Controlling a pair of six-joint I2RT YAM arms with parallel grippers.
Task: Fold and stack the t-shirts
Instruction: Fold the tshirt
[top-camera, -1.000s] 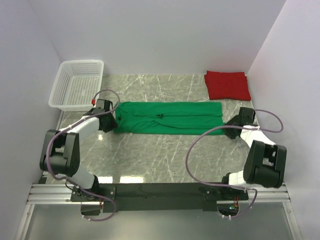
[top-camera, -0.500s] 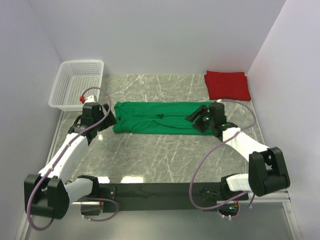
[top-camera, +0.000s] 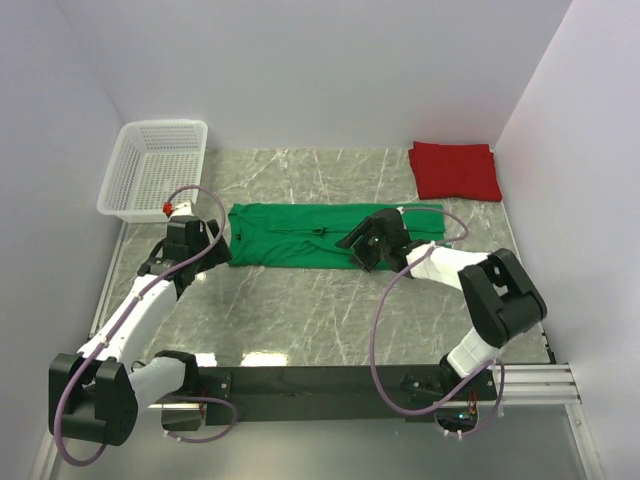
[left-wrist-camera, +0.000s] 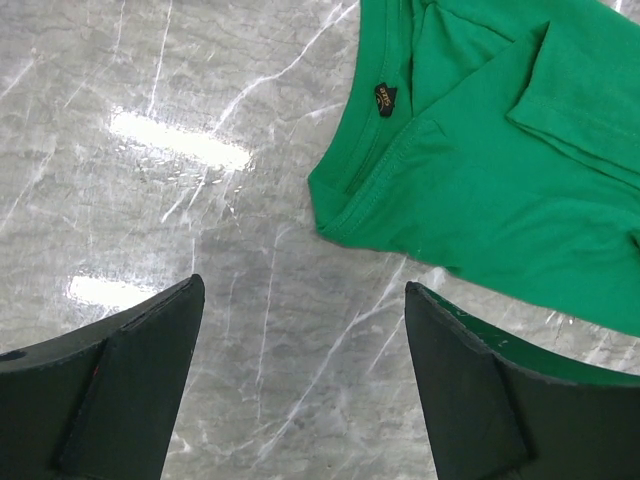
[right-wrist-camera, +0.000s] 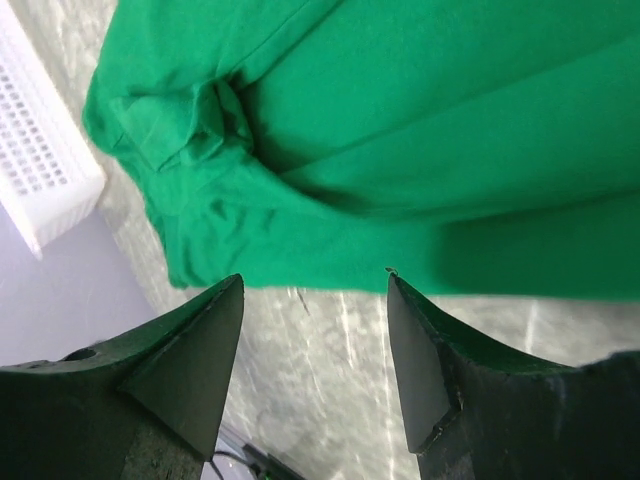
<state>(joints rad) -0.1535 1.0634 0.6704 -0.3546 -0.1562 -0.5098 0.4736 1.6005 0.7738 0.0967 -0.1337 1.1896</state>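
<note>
My left tool (left-wrist-camera: 302, 290) stands wide open and empty above the marble tabletop (top-camera: 300, 300), just beside the collar end of the bright green cloth t-shirt (top-camera: 320, 235). That shirt lies folded into a long strip across the middle of the tabletop, collar toward the left edge. My right tool (right-wrist-camera: 313, 278) is spread open too, gripping nothing, hovering at the strip's near edge, right of its middle. The red cloth t-shirt (top-camera: 455, 170) sits folded in the far right corner. The white plastic mesh basket (top-camera: 115, 185) occupies the far left corner.
</note>
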